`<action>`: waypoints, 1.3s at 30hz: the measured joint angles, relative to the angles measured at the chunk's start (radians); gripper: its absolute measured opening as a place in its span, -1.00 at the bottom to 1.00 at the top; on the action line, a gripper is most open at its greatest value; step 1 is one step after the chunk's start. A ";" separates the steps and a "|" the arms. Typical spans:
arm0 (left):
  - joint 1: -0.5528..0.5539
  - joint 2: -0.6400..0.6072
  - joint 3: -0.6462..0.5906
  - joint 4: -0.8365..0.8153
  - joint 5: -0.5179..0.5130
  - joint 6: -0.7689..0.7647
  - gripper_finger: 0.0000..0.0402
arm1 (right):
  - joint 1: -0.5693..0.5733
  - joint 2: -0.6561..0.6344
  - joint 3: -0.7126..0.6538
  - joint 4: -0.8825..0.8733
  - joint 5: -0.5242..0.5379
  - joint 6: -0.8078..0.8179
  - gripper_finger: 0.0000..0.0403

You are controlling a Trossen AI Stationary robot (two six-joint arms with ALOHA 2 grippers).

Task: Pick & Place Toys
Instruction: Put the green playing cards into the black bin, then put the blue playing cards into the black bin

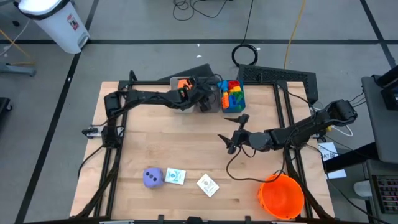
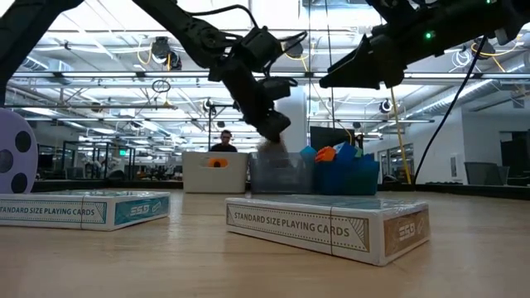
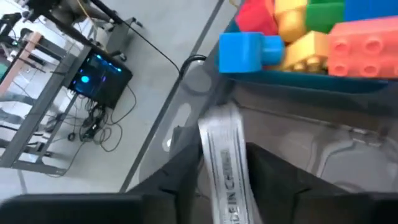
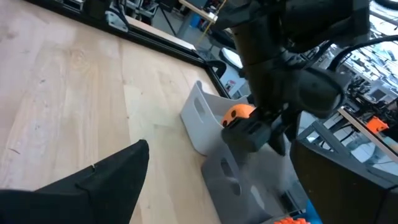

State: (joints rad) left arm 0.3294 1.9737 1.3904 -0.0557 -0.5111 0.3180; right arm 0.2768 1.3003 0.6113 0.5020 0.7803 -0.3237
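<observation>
So the left gripper (image 3: 224,186) is letting go of a card pack (image 3: 225,163), long axis along the fingers, over the far middle bin (image 4: 249,180). Right gripper (image 1: 233,134) waits open mid-table.

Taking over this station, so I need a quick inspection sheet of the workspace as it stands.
Surface: wooden table, no spills seen.
Job's things: purple die and two card packs near the front edge; coloured blocks in the blue bin.
Clutter: orange bucket at the front right corner.
Grippers: left gripper over the grey bins, letting go of a card pack; right gripper open mid-table.
Cables: coils on the floor.
Surroundings: person beyond the table.
</observation>
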 joint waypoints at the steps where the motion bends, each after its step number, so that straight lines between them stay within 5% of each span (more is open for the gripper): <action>1: -0.001 0.002 -0.001 0.000 0.000 0.001 -0.25 | 0.000 0.000 0.000 0.000 0.000 0.000 0.88; 14: -0.014 -0.057 -0.004 -0.104 0.010 -0.090 0.45 | 0.000 0.000 0.000 0.002 0.000 -0.005 0.88; 27: -0.141 -0.369 -0.003 -0.460 0.031 -0.360 0.51 | 0.000 0.000 0.000 0.002 0.002 -0.011 0.88; 32: -0.224 -0.402 -0.066 -0.471 0.179 -0.428 0.51 | 0.000 0.000 0.000 0.001 -0.025 0.011 0.88; 39: -0.428 -0.374 -0.312 -0.069 0.482 -0.435 0.52 | 0.000 0.000 0.000 0.002 -0.052 0.016 0.88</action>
State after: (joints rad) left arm -0.0987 1.6000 1.0786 -0.1243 -0.0287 -0.1165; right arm 0.2768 1.3003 0.6113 0.5037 0.7284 -0.3077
